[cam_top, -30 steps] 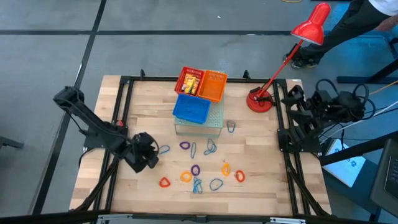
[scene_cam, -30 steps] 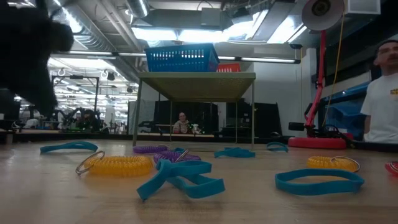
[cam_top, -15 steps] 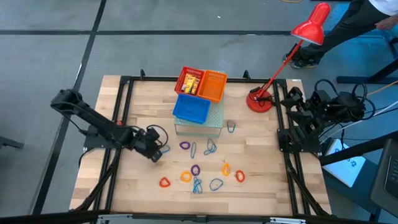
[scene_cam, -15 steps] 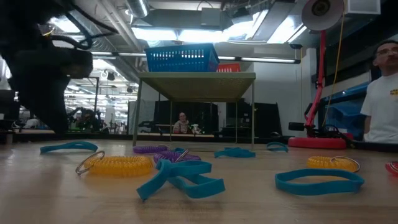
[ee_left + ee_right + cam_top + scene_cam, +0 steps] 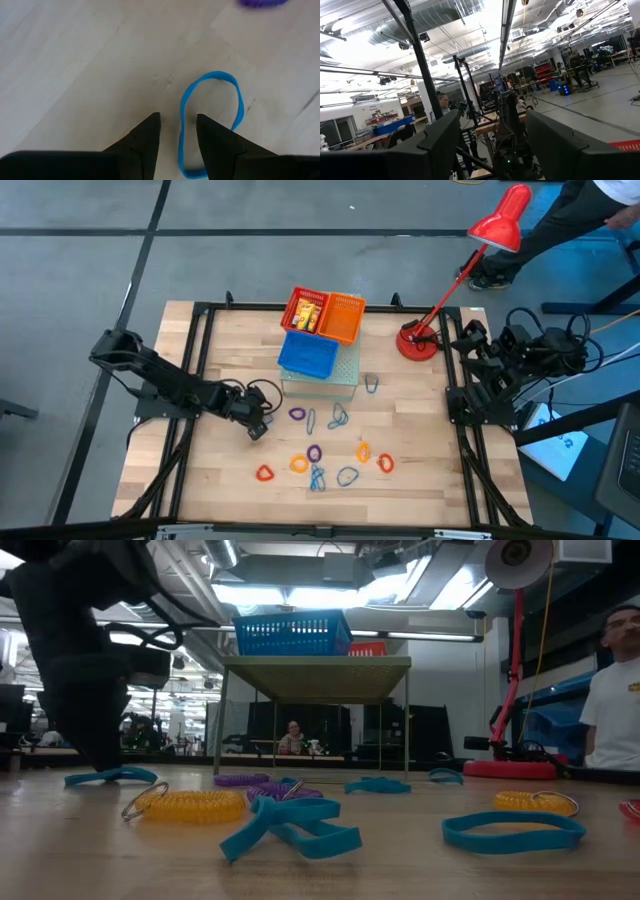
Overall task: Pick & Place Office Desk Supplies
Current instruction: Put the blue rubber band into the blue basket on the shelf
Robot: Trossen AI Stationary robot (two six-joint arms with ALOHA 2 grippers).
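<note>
Left gripper [image 5: 178, 121] is down at the wooden table [image 5: 230, 480], dark fingers parted with one side of a thin blue rubber-band loop [image 5: 212, 120] running between them, not clamped yet. That loop lies flat on the table's left part, a purple loop [image 5: 262, 2] near it. Left arm reaches in low from the left edge. Right gripper [image 5: 492, 135] sits part open, parked off at the right side.

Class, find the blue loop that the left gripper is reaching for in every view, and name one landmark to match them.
High view: blue loop at the left gripper.
Low view: far left, under the gripper.
Left wrist view: centre, partly between the fingers.
Right wrist view: not in it.
Landmark: purple loop.
</note>
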